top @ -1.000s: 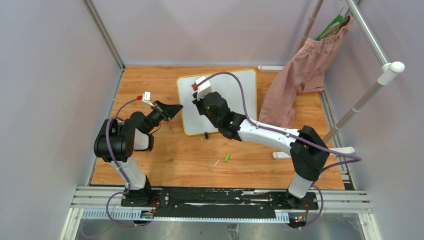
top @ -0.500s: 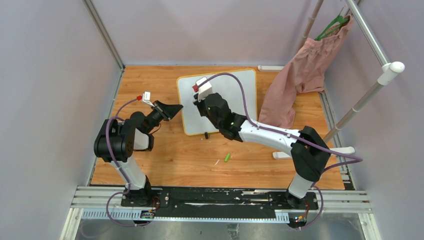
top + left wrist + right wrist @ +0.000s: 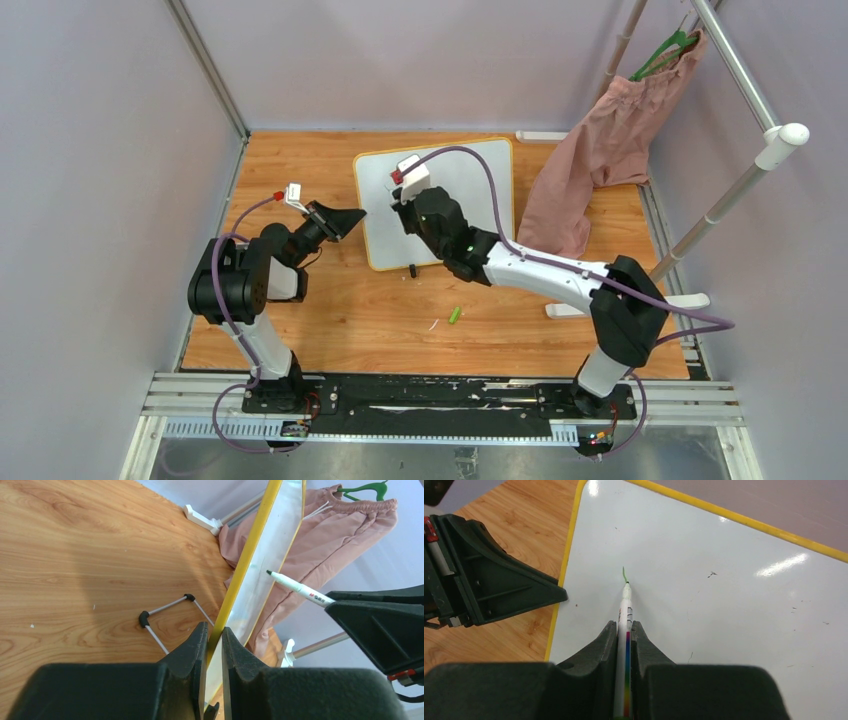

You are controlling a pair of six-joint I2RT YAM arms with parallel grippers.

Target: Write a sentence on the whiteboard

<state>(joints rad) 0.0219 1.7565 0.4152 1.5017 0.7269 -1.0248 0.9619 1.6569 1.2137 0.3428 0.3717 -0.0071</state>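
Wooden table (image 3: 330, 300) inside a grey-walled booth, and the whiteboard (image 3: 455, 180) sits toward the far middle of it, a bit right of center. Left gripper (image 3: 213, 630) is pinched tight on the board's yellow left edge, jaws on either side of the rim. Right gripper (image 3: 624, 627) is clamped around a marker (image 3: 625, 610), which pokes straight out between the jaws with its tip touching the white surface near the left side of the board. So far all that's written is one short green stroke (image 3: 624, 574) curling up from the tip, no letters you could read. A small green piece (image 3: 455, 315) lies on the wood in front of the board, well clear of both arms. Off to the right a pink garment (image 3: 600, 150) hangs from a green hanger (image 3: 660, 55) on a rail, its lower end right beside the board's right edge.
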